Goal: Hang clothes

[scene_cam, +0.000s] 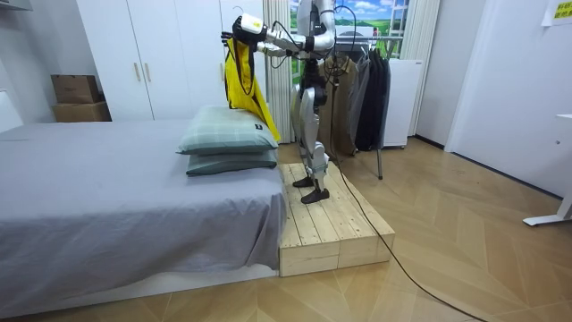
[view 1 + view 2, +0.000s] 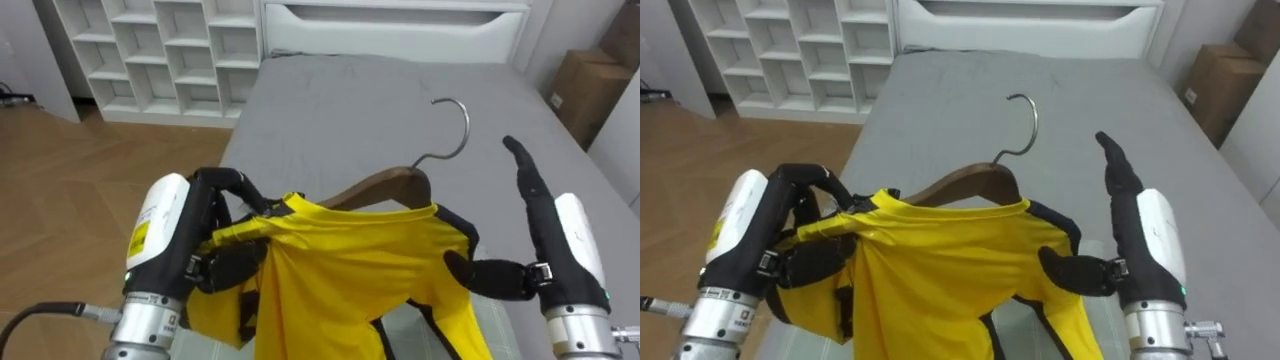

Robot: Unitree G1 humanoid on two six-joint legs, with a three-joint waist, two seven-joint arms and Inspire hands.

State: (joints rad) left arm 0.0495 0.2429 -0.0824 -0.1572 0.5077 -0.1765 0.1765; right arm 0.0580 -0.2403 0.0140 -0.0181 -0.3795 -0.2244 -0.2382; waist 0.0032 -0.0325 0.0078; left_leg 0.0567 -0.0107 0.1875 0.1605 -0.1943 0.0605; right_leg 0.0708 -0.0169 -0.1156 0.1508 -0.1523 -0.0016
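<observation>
A yellow garment with dark trim point(image 2: 350, 270) hangs on a wooden hanger point(image 2: 385, 185) whose metal hook point(image 2: 455, 125) points up and away from me. My left hand point(image 2: 215, 235) has its fingers curled round the garment's left shoulder and the hanger end. My right hand point(image 2: 545, 235) is at the garment's right shoulder with its fingers straight and pointing up, its thumb against the cloth. In the room view I stand on a wooden platform point(image 1: 326, 224) at the bed's end and hold the garment point(image 1: 239, 76) high in front of me.
A grey bed point(image 2: 340, 110) lies below the garment, with two pillows point(image 1: 228, 143) at its near end. A white shelf unit point(image 2: 160, 50) stands at far left, a cardboard box point(image 2: 585, 85) at right. A clothes rack with dark garments point(image 1: 362, 80) stands behind me.
</observation>
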